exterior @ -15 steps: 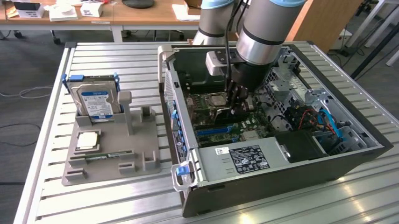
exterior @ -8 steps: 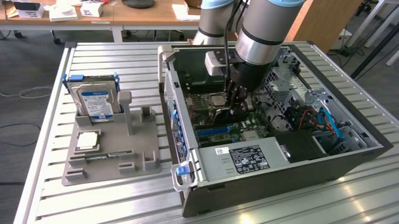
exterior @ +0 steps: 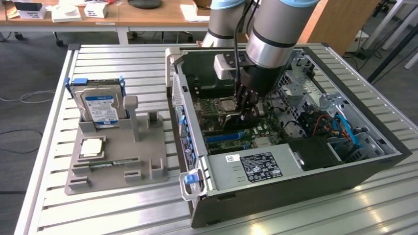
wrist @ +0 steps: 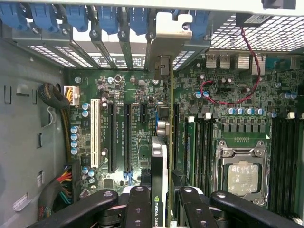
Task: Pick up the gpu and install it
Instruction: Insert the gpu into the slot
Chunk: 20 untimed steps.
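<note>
Reaching into the open computer case (exterior: 261,196), the gripper (wrist: 161,199) clamps the gpu (wrist: 160,156) edge-on over the motherboard (wrist: 118,85), its metal bracket (wrist: 166,38) toward the case's back wall, seemingly so the card lines up for seating.

We see a gpu (wrist: 159,161) that is black, with a thin tan edge and a little green mark. The gripper (wrist: 161,192) is black. The board (wrist: 137,95) is dark green with tiny silver dots. It has one white slot (wrist: 93,133), black slots (wrist: 111,137) and a red wire (wrist: 228,97). The clips (wrist: 47,16) are blue. The case (exterior: 287,196) is dark grey. The drive (exterior: 99,106) is silver with a blue label. The holder (exterior: 147,142) is grey. The table (exterior: 111,215) is silver with stripes.
</note>
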Motion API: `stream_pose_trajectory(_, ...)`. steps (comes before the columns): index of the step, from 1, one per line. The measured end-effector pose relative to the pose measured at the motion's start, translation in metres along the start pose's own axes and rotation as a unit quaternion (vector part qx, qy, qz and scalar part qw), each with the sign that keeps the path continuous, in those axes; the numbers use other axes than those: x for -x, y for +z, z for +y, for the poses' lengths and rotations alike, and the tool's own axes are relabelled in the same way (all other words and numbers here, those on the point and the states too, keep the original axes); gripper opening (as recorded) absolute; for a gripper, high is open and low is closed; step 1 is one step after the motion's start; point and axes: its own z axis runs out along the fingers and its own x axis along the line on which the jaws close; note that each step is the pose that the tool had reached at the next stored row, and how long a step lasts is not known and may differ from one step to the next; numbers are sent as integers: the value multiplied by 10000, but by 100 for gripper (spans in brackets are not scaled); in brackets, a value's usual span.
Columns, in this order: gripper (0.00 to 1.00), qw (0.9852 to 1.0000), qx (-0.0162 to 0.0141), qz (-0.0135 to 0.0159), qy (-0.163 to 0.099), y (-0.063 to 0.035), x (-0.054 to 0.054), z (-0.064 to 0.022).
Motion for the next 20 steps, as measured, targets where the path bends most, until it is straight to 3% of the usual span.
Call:
stream_pose_trajectory(10, 27, 10000, 0, 1, 1, 84, -4, 0)
stream_pose_trajectory(20, 27, 10000, 0, 1, 0, 90, -5, 20)
